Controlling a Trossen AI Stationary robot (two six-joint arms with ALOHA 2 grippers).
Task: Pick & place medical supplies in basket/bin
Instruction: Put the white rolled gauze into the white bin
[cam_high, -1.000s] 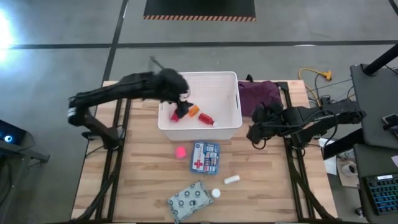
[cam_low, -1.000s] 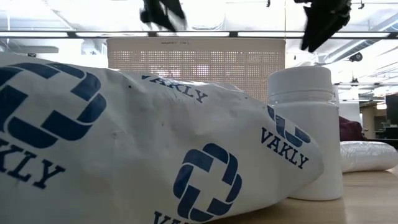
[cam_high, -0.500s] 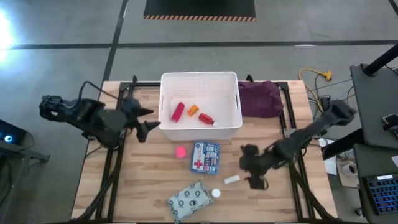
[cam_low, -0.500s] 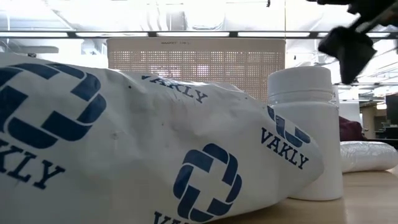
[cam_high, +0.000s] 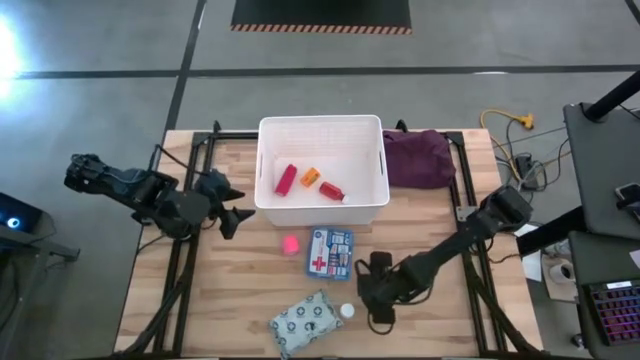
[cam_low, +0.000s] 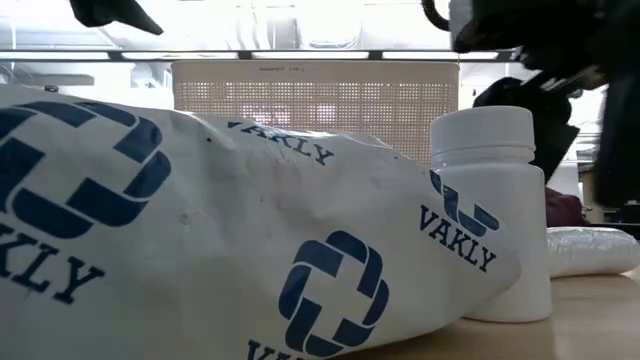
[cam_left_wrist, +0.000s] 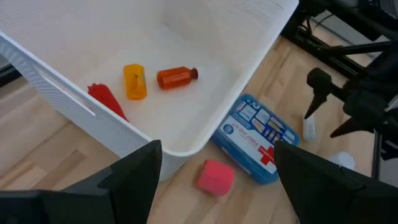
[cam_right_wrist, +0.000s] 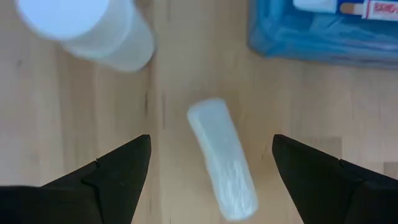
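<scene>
Since the earlier frames the right arm has swung from beside the basket to the near part of the table, and the left arm has left the basket for the table's left side.

High view: the right gripper (cam_high: 375, 290) hangs over the small white roll, to the right of the first-aid box (cam_high: 329, 252) and the white bottle (cam_high: 346, 311). The left gripper (cam_high: 232, 200) sits just left of the white basket (cam_high: 321, 126), fingers spread. Inside the basket lie a red tube (cam_high: 286, 179), an orange vial (cam_high: 310, 177) and a small red bottle (cam_high: 333, 191). The pink block (cam_high: 291, 243) rests on the wood just left of the box. The grey patterned pouch (cam_high: 306, 322) lies at the near edge; a purple cloth bundle (cam_high: 416, 157) sits right of the basket.

Low view: pouch and bottle fill the foreground, the basket's lattice wall behind.

Left wrist view: fingers apart and empty, the basket's corner and the pink block ahead.

Right wrist view: fingers wide apart, the white roll (cam_right_wrist: 222, 157) between them, untouched. The bottle and the box edge lie beyond.
</scene>
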